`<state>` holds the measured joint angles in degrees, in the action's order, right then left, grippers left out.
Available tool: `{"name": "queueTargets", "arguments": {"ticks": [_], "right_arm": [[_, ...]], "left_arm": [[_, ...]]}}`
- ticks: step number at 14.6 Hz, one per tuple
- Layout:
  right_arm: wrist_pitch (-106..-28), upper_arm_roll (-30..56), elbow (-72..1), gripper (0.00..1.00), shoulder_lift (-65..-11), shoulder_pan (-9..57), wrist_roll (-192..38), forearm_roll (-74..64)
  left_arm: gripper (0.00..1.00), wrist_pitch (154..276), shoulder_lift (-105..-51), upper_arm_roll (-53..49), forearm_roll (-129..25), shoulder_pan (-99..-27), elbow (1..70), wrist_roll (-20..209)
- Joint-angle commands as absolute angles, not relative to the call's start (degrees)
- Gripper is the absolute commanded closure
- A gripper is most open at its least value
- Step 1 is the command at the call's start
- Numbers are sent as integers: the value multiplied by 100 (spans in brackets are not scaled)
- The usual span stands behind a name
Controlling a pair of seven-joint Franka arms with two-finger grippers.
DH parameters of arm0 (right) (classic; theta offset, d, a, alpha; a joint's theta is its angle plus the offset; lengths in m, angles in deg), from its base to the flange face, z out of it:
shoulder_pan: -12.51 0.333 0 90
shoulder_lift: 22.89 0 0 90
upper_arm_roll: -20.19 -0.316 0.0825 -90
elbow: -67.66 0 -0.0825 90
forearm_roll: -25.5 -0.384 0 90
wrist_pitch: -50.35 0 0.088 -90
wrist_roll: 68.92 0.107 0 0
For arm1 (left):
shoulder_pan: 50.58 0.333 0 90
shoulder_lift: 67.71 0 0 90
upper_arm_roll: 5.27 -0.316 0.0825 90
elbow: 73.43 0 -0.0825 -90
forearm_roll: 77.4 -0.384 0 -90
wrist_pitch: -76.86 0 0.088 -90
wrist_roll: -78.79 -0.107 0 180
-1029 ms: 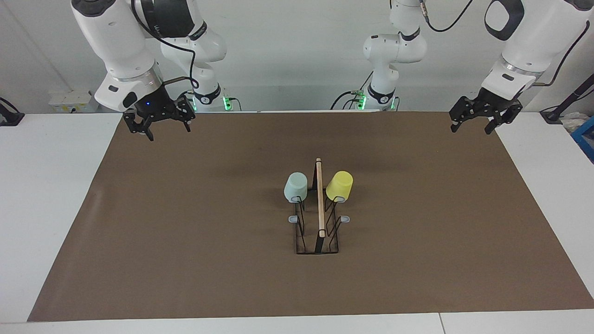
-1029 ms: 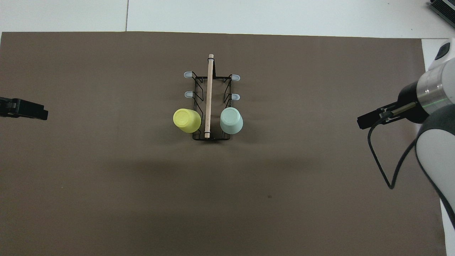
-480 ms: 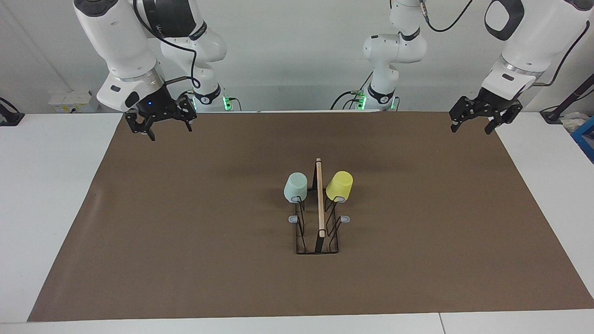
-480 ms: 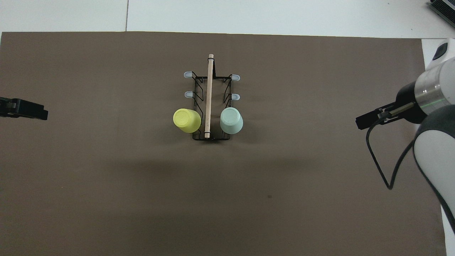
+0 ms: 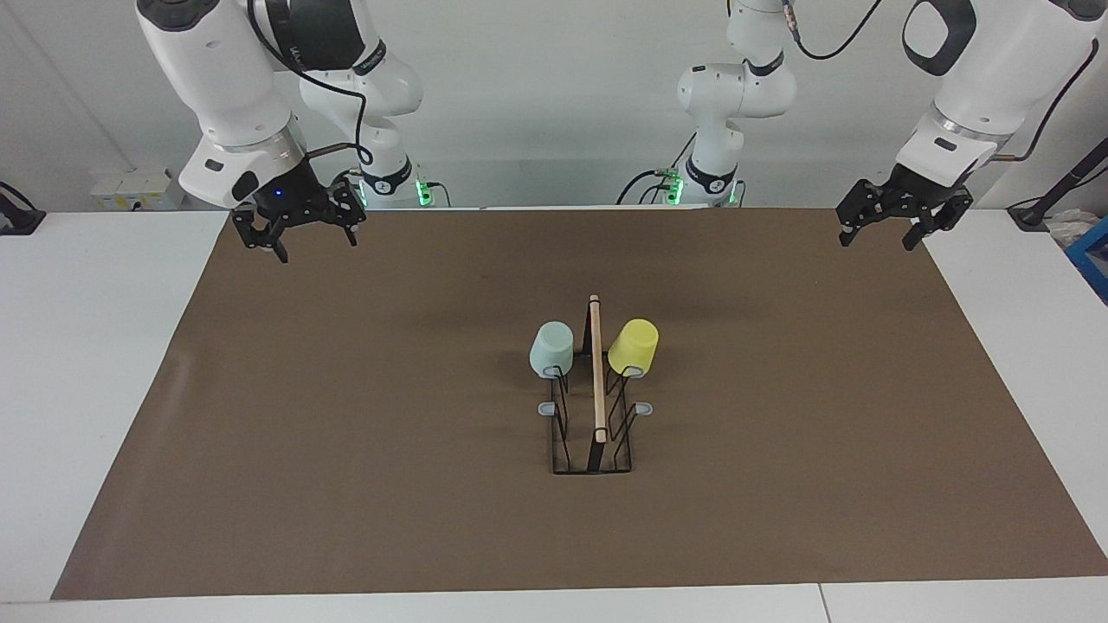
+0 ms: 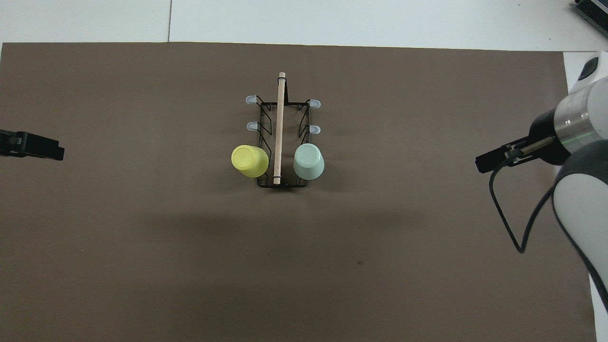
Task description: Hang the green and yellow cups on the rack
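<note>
Hanging looks done: green cup and yellow cup are both seated upside down on the rack, one each side of the wooden bar, on the peg pair nearest the robots. Rack is placed mid-mat on the tabletop.

Left end effector is held in the air over the mat corner at the left arm's end, fingers spread, nothing gripped. Right end effector is likewise held over the mat corner at the right arm's end, fingers spread, empty. Both are well apart from the rack; both arms are judged to be waiting.

Risks from here, as judged:
- Cups are only slipped over pegs, not locked. Yellow cup is tilted outward from the bar; a knock to the rack could shake it off.
- Rack is narrow, tall and light-looking. Any sweep of an arm across mid-mat could tip it, both cups lost.
- Load is carried at one end only; four pegs are left bare. Tipping toward the robots is made slightly more likely if the rack is bumped.
- Right arm's cable hangs in a loose loop; snagging is possible if that arm is swung low.

Writing: faint lettering is seen on the right arm's dark band, not readable. No labels are made out on cups or rack.
</note>
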<state>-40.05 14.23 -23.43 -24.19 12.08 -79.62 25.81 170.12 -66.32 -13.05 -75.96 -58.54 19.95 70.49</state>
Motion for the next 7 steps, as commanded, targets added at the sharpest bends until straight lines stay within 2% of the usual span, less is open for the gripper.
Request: {"name": "queueTargets", "arguments": {"ticks": [1, 7], "right_arm": [[-4000, 1421, -2287, 0, -2447, 1119, -7876, 2831], [-4000, 1799, -2295, 0, -2447, 1101, -7885, 2796]], "left_arm": [[0, 16940, -6604, -1344, -7626, -5963, 2034, 7061], [0, 16984, -6586, -1344, -7635, -5963, 2026, 6965]]}}
